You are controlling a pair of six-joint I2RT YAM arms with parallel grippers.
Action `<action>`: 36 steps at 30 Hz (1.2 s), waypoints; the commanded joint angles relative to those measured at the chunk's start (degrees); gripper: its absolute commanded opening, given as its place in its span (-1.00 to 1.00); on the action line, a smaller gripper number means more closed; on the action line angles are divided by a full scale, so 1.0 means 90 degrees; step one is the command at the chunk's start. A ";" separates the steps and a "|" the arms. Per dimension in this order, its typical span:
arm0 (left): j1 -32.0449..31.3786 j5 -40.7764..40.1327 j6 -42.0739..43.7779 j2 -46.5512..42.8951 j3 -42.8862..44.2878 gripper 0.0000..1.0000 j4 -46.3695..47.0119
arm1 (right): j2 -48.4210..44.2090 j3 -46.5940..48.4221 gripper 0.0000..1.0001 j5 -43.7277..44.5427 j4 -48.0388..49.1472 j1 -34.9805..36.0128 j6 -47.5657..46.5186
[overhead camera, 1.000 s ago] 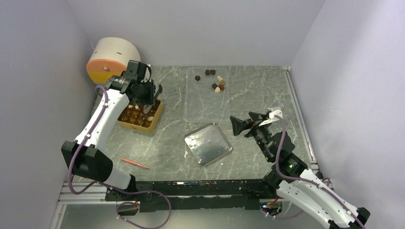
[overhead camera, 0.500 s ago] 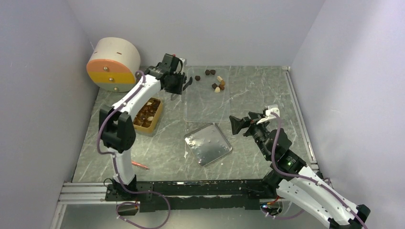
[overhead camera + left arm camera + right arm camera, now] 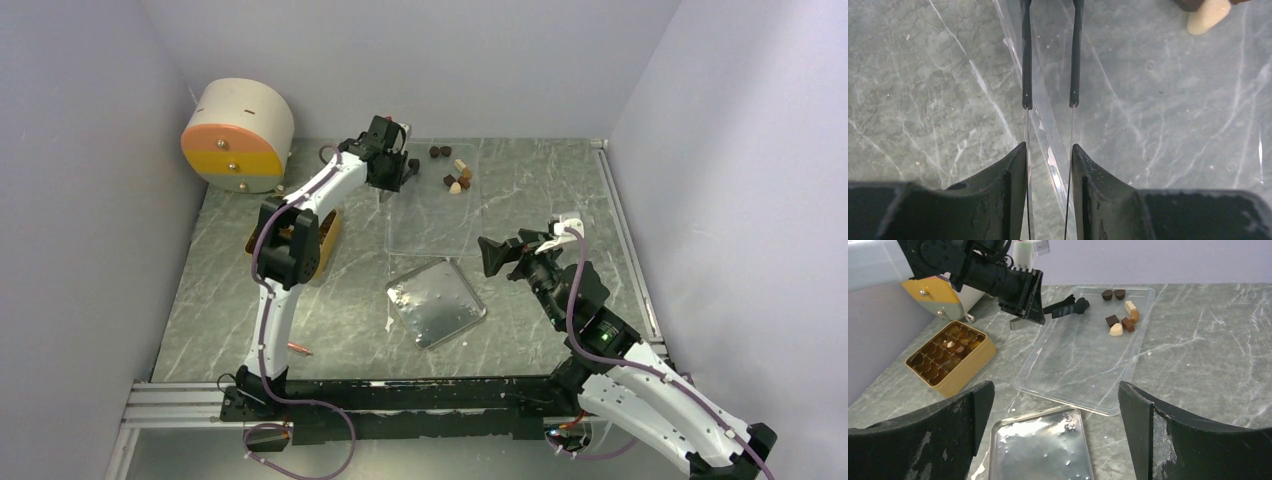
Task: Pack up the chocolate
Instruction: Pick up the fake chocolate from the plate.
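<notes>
At the far left corner of the tabletop (image 3: 540, 200) a round container (image 3: 238, 135) in cream, orange and yellow was seen, its contents not visible. Just in front of it, toward the left edge, the golden-tan box (image 3: 950, 357) was set; brown and cream chocolate (image 3: 950, 344) was lodged in several compartments, though the fill of each cell could not be judged, and from above the box was largely covered by the left arm. A clear tray (image 3: 430, 225) was laid at the middle of the far edge, with loose pieces (image 3: 1118, 322) gathered at its far end. Nearer the front edge a metal tray (image 3: 436, 302) was placed, with nothing in it.

The left gripper (image 3: 398, 178) was held over the clear tray's left rim, jaws parted by a narrow gap with black-tipped metal tongs between them. The right gripper (image 3: 1053, 385) was held above the right half of the table, jaws spread wide and empty. Only the tip of a red-orange pen (image 3: 298, 349) was exposed behind the left arm.
</notes>
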 commanded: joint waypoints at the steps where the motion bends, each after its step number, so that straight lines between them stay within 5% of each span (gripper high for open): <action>1: 0.0008 -0.0210 0.0155 0.0017 0.0384 -0.20 0.0325 | 0.0015 0.0239 1.00 0.0026 0.0156 -0.0007 0.0002; 36: 0.0007 -0.0133 0.0106 0.0472 0.0680 -0.37 0.0384 | -0.0269 0.0163 1.00 0.0156 0.0060 -0.0008 -0.0120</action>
